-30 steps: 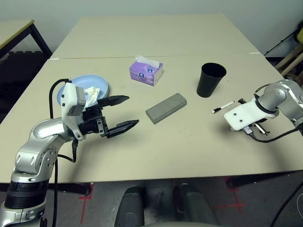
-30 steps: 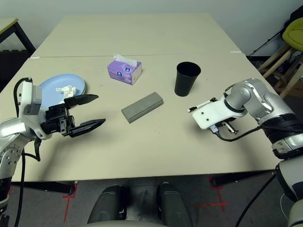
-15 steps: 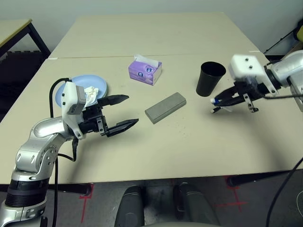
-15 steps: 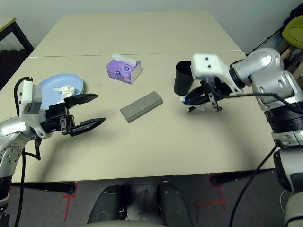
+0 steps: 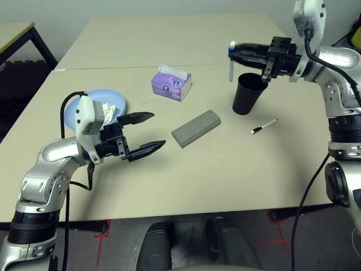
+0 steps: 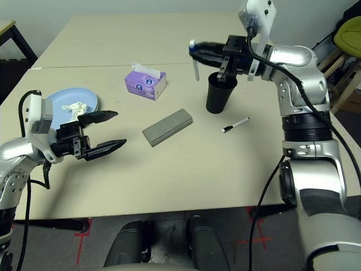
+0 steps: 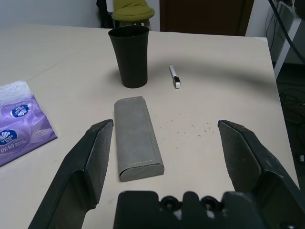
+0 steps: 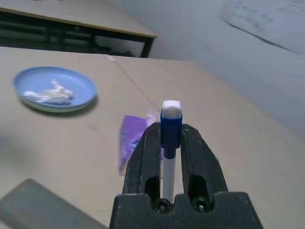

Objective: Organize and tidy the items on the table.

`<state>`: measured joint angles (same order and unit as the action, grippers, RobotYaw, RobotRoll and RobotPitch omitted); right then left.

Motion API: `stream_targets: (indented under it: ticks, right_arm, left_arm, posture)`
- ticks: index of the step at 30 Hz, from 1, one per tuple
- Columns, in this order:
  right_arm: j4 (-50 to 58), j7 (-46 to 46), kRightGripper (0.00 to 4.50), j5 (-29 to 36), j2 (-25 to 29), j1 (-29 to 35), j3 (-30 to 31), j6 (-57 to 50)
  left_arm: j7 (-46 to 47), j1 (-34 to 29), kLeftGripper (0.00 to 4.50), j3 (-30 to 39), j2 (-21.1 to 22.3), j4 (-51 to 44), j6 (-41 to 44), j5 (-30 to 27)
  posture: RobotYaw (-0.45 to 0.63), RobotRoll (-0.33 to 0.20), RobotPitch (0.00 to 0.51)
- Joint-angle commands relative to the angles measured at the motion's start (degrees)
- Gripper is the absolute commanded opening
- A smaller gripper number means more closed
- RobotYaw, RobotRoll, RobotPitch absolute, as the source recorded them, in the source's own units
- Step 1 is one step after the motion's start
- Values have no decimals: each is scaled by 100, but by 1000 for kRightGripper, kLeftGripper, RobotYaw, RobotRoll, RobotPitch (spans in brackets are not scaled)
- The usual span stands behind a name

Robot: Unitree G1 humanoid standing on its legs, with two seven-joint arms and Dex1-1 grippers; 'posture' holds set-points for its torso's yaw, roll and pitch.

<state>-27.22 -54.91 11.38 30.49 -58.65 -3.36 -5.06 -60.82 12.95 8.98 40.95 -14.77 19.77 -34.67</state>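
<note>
While right gripper (image 5: 234, 55) pinches pen (image 5: 230, 66) hanging upper right, beside black cup (image 5: 248, 95): mistimed release may miss rim. Left gripper (image 5: 148, 133) spread, empty.

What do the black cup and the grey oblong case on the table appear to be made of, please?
The black cup looks like matte plastic: thin rim, smooth tapered wall, faint sheen. The grey case seems covered in fabric or felt-like material: dull, non-reflective surface with a visible stitched seam near one end. Neither material is certain from looks alone.
</note>
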Motion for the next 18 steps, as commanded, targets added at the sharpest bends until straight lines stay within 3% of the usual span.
stream_targets:
  ticks: [1,17,18]
  right_arm:
    - [-674,451,423,-346,-12,-48,5,787]
    - [-1665,684,423,-863,81,295,236,1170]
    - [-1697,717,773,-888,76,303,239,1214]
  left_arm:
    - [-47,9,4500,-42,55,3,-29,55]
    - [-53,79,4500,-79,43,43,-27,86]
    - [-57,84,4500,-82,44,45,-28,87]
  posture:
    - [40,0,104]
    - [34,0,100]
    - [34,0,100]
